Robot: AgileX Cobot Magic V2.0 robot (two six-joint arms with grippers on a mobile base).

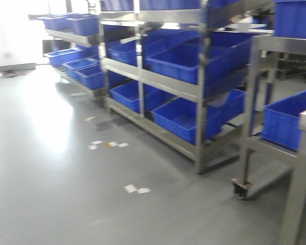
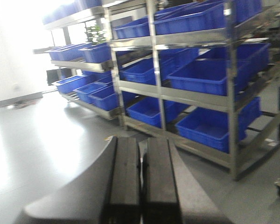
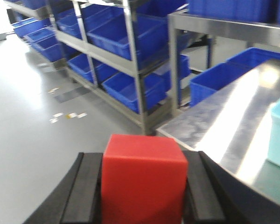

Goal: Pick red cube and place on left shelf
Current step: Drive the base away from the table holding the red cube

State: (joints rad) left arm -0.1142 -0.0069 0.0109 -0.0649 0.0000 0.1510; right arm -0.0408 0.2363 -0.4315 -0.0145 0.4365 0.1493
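Gripping the red cube (image 3: pixel 142 179) squarely between its pads, our right gripper (image 3: pixel 143 191) holds it at six o'clock in the right wrist view, off the steel tabletop (image 3: pixel 214 123) at three o'clock. The left shelf (image 3: pixel 105 56) stands at eleven o'clock, well apart, so we judge the carry comes before placing. Our left gripper (image 2: pixel 141 182) is closed on nothing, idle.

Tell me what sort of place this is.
Probably a warehouse or factory parts store: steel-framed racks loaded with blue plastic crates, a stainless-steel worktable, and a bare grey floor.
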